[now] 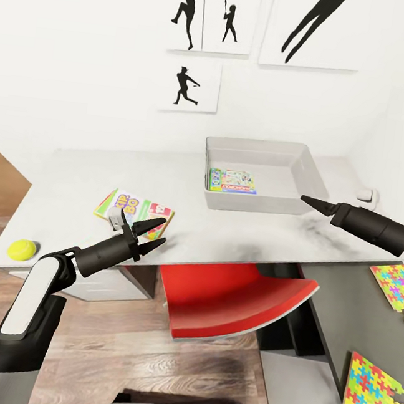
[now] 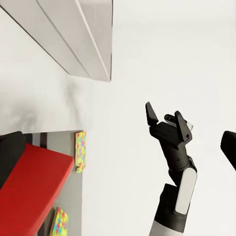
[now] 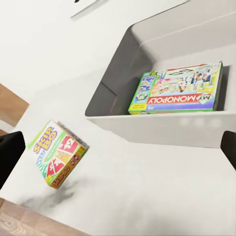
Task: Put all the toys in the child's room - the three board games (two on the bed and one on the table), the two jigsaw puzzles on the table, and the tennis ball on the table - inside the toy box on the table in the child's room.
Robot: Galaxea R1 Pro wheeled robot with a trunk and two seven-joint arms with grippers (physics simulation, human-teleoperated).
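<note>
done: Monopoly box (image 3: pixel 176 89) lies flat inside the toy box (image 1: pixel 263 147), near its front-left corner. Only toy seen in the bin.
left, games: yellow-green-red game box (image 1: pixel 135 211) sits on the table (image 1: pixel 224 229), left of the bin and apart from it, just beyond the left gripper. Third, blue game isn't visible in these views.
left, ball: tennis ball (image 1: pixel 21 249) at the table's far-left front corner, well apart from the bin.
left, puzzles: two jigsaw puzzles (image 1: pixel 396 285) (image 1: pixel 372 403) flat on the lower dark-grey section, right of the robot.
progress: judged early, one of six in, four visible toys still out.
left gripper (image 1: pixel 153 233): jaws spread, holding nothing, hovering at the table's front edge beside the game box.
right gripper (image 1: pixel 310 202): at the bin's front-right corner in the head view; in the left wrist view (image 2: pixel 166 118) fingers are apart, nothing between them.
surface: pale grey-white top with dark smudges near the front edge; small white object (image 1: pixel 366 195) at its right end.
room: white walls, black baseball silhouettes (image 1: pixel 187 87), wood-plank floor (image 1: pixel 115 355), red chair (image 1: pixel 228 299) tucked under the desk.
</note>
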